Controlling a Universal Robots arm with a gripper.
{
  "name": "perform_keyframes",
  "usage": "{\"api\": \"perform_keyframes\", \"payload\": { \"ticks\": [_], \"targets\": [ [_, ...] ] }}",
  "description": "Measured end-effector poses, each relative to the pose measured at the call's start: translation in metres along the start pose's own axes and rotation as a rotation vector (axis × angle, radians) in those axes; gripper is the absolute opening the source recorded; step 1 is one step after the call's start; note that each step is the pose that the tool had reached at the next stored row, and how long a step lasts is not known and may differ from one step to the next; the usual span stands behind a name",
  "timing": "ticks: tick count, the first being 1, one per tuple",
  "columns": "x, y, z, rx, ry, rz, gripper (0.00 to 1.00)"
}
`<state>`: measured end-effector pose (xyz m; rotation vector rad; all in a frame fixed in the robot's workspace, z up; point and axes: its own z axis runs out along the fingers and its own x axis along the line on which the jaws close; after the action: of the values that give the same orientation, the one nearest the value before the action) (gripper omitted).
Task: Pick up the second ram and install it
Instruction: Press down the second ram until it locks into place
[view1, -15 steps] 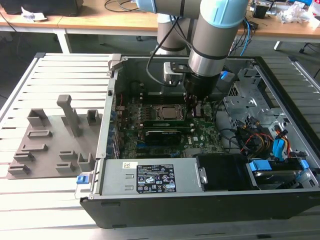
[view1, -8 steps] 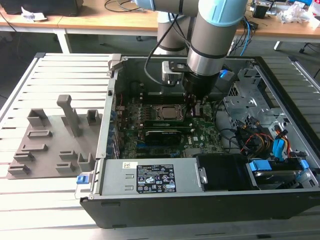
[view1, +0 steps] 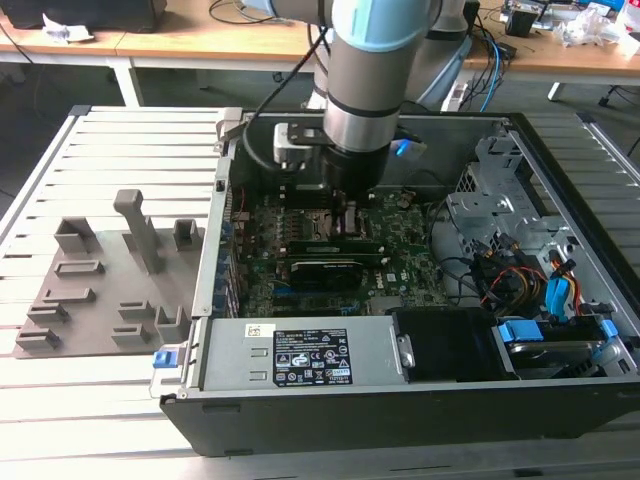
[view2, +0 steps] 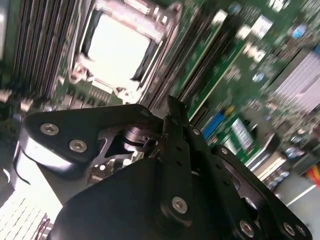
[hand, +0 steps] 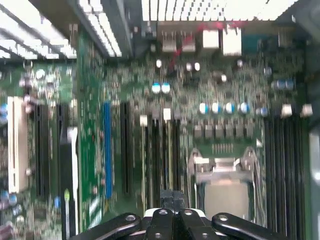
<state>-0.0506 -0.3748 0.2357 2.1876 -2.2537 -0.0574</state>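
One open computer case (view1: 300, 400) lies on the slatted worktop (view1: 100, 420), with a grey holder tray (view1: 90, 300) beside it on the exterior view's left. The arm (view1: 375, 70) comes almost straight down into the case, its wrist vertical over the green motherboard (view1: 405, 255). The hand (hand: 172, 196) points down at the bank of dark memory slots (hand: 162, 155) just beside the CPU socket (hand: 222, 187).

In both wrist views the fingers sit pressed close together into a narrow blade, and no green board stands out between them, so they clamp nothing. The second ram cannot be told apart from the slots under the fingertips; my judgement is that it sits there, at or in a slot next to the socket.

Such a stick should be very light, thin and stiff along its length, yet fragile: chips and edge contacts dislike pinching or twisting. It is best held by the flat faces near the middle of the long top edge, kept upright and square to the slot.
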Motion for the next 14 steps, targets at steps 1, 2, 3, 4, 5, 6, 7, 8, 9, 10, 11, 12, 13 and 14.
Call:
{"api": "perform_keyframes", "payload": {
  "ticks": [1,2,3,4,5,6,7,8,9,10,11,12,13,14],
  "targets": [
    [0.0003,0.0096,0.0007,0.0015,0.0000,0.000,0.11],
    [0.0007,0.0210,0.0016,0.0035,-0.0001,0.000,0.11],
    [0.0009,0.0281,0.0023,0.0052,0.0000,0.000,0.11],
    [0.0010,0.0317,0.0029,0.0062,0.0000,0.000,0.11],
    [0.0011,0.0335,0.0037,0.0064,-0.0001,0.000,0.11],
    [0.0013,0.0349,0.0060,0.0062,0.0001,0.000,0.11],
    [0.0013,0.0349,0.0069,0.0060,0.0001,0.000,0.11],
    [0.0013,0.0349,0.0075,0.0061,-0.0003,0.000,0.11],
    [0.0013,0.0349,0.0084,0.0061,0.0002,0.000,0.11],
    [0.0014,0.0349,0.0091,0.0060,0.0002,0.000,0.11],
    [0.0014,0.0349,0.0096,0.0060,0.0000,0.000,0.11],
    [0.0013,0.0348,0.0099,0.0061,-0.0002,0.000,0.11],
    [0.0012,0.0346,0.0094,0.0063,-0.0008,0.000,0.11],
    [0.0009,0.0345,0.0069,0.0077,-0.0027,0.000,0.11]
  ]
}}
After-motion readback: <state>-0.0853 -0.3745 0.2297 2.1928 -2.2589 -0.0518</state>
